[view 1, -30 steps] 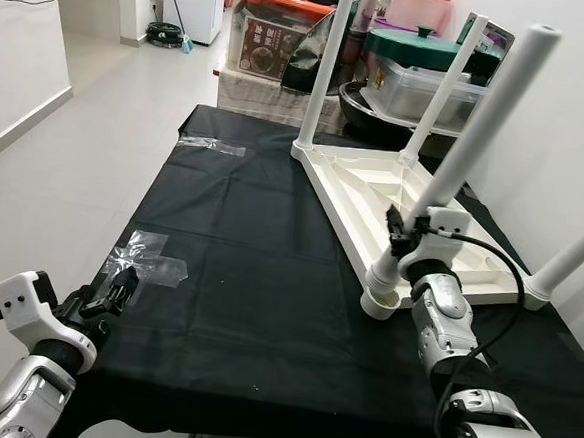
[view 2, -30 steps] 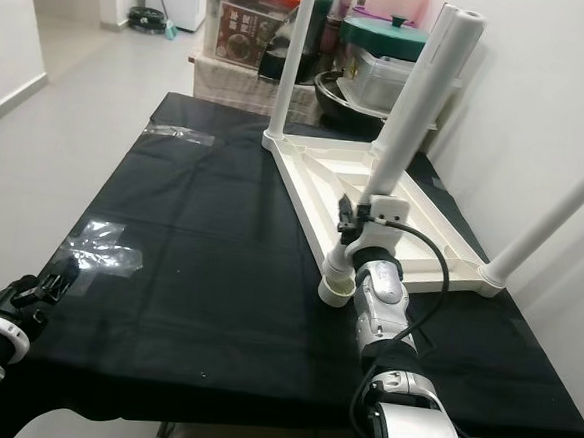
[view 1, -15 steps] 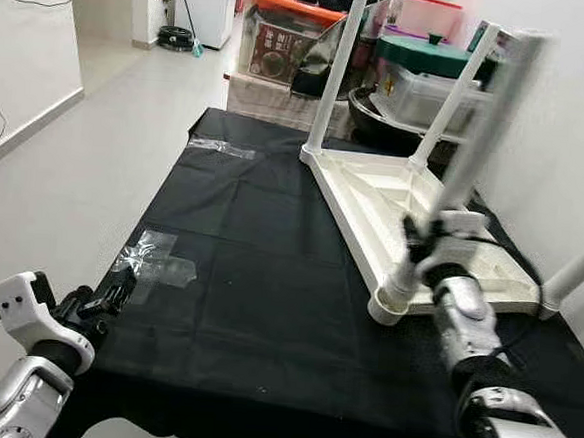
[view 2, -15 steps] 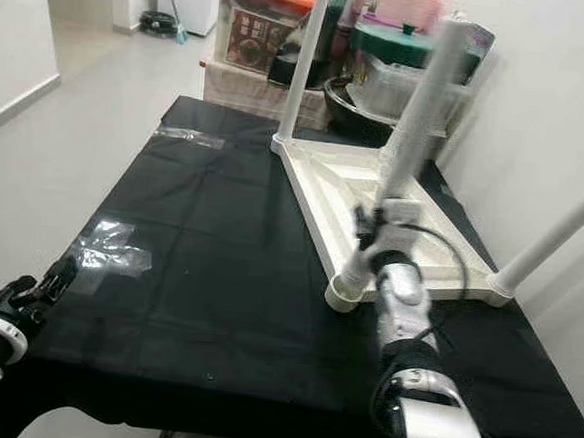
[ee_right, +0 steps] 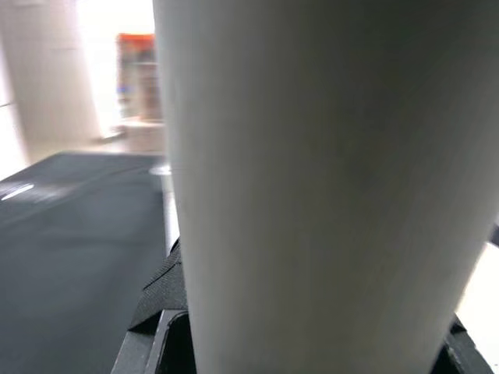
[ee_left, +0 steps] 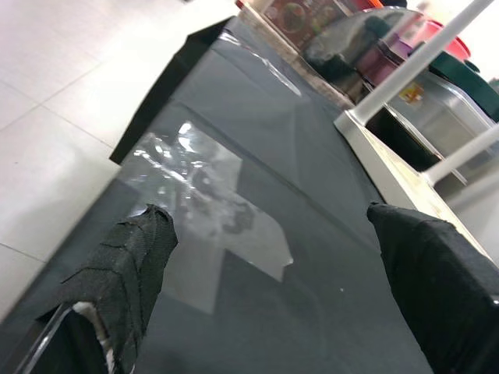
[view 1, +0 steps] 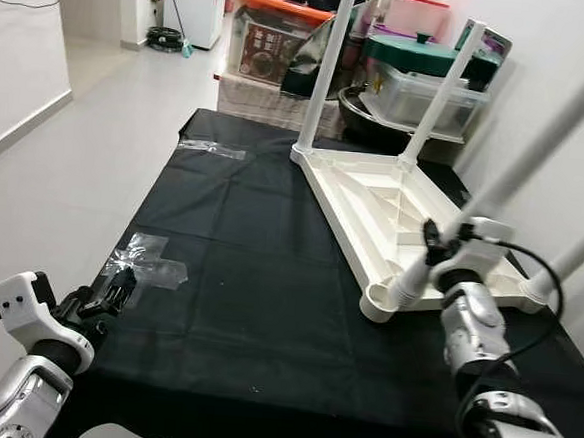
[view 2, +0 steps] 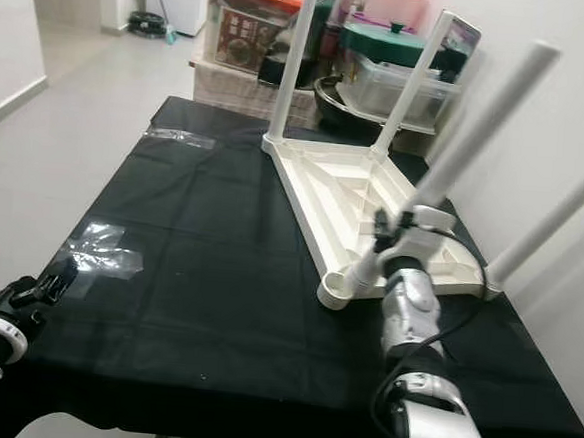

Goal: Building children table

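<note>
Right pincer [view 1: 438, 257] grips the loose leg [view 2: 474, 129], now tilted far toward the wall versus a second ago; foot just beside the tabletop [view 1: 388, 201] corner socket. Not seated. Left pincer [ee_left: 273, 257] released, idle over bench [view 1: 259, 267].

Right hand [view 1: 431, 261] closed around the white table leg [view 1: 516, 175]; fingers visible. Leg's top cut off by the frame edge. Clutter beyond the tabletop [view 1: 258, 277] includes lidded storage boxes

Light was bright and even; glare lay on the clear tape [ee_left: 204, 204] at seven o'clock; the leg [ee_right: 327, 187] was blurred.
</note>
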